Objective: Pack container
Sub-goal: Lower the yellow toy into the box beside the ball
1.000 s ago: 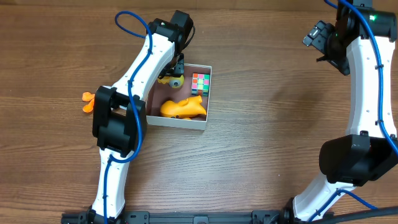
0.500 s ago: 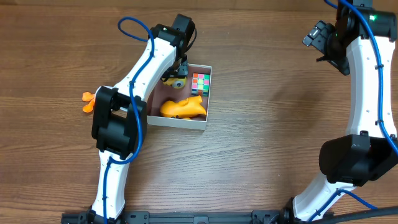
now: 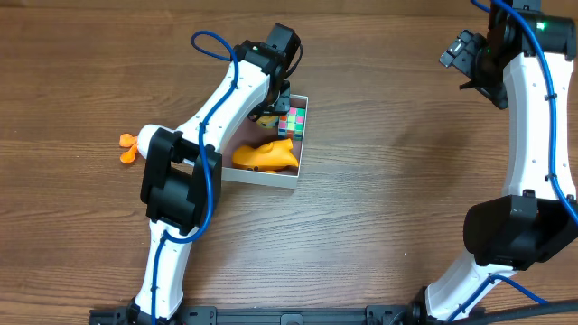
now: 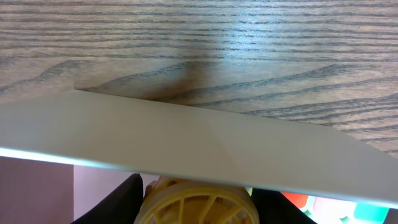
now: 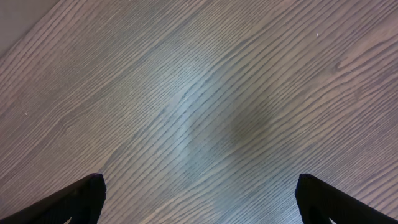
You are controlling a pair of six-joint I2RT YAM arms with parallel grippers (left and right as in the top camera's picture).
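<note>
Orange and multicoloured toys already lie in the container [image 3: 257,177], which sits left of centre on the wooden table [image 3: 388,190]. An orange animal-shaped toy [image 3: 266,157] is at its near side and a colour-tiled puzzle cube [image 3: 292,119] in its far right corner. The left gripper [image 3: 270,112] is clamped on a yellow spoked-wheel toy [image 4: 194,200] just inside the far wall, not yet released. One orange piece [image 3: 129,146] lies outside to the left and probably remains to be packed. The right gripper [image 5: 199,202] hangs with its fingers wide apart over bare wood, far right.

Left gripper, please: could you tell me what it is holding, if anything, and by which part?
A yellow toy, pinched between the fingers across its round spoked part, just inside the container wall.
</note>
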